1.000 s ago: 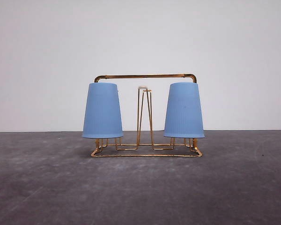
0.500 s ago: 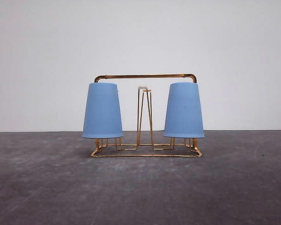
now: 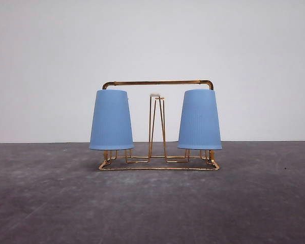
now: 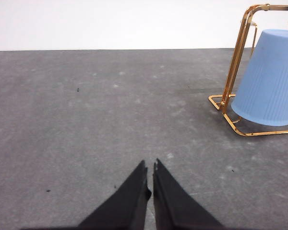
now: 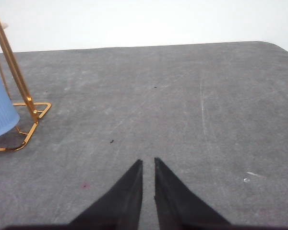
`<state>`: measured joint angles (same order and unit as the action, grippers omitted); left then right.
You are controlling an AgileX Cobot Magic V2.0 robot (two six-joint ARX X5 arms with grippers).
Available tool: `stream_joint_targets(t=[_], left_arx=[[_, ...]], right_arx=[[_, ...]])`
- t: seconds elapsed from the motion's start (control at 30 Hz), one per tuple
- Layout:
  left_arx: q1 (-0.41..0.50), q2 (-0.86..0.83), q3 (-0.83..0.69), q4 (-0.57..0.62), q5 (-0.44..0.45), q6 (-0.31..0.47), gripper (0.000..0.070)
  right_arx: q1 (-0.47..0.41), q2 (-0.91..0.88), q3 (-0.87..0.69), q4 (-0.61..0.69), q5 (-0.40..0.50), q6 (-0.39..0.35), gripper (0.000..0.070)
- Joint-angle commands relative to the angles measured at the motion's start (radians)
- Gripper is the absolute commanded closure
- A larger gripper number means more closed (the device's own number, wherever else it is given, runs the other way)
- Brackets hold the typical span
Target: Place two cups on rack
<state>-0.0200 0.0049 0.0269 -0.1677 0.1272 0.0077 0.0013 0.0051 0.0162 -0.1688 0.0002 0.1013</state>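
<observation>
Front view gives us the gold wire rack point(image 3: 165, 160) standing on the grey table point(image 3: 152, 208) before a white wall point(image 3: 152, 40), with a light blue cup point(image 3: 111, 120) upturned over the prongs at its left end and a second cup point(image 3: 200, 120) upturned at its right end; between them a bare white-tipped prong point(image 3: 155, 96) stands free under the arched handle. Both cups sit level, mouths down, just above the rack's base. From the left wrist we see the left gripper point(image 4: 150, 170) with its black fingers drawn nearly together and nothing between them, low over bare table, the left cup and the rack's corner well apart from it. From the right wrist the right gripper point(image 5: 148, 165) looks the same: fingers narrowed to a slit, holding nothing, well clear of the rack's other end. We judge the placing to be done, with both cups seated. What is left, in our view, calls only for keeping our arms away from the rack so that neither cup is knocked off its prong.
</observation>
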Motion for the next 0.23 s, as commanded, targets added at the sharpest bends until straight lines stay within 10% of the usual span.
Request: stream_joint_targets(t=[0.0, 0.2], left_arx=[[0.0, -0.002, -0.014, 0.01, 0.0, 0.007, 0.07], [0.0, -0.002, -0.014, 0.01, 0.0, 0.007, 0.07]], right_arx=[[0.0, -0.002, -0.003, 0.011, 0.001, 0.0, 0.0657], [0.0, -0.002, -0.003, 0.011, 0.001, 0.0, 0.0657]])
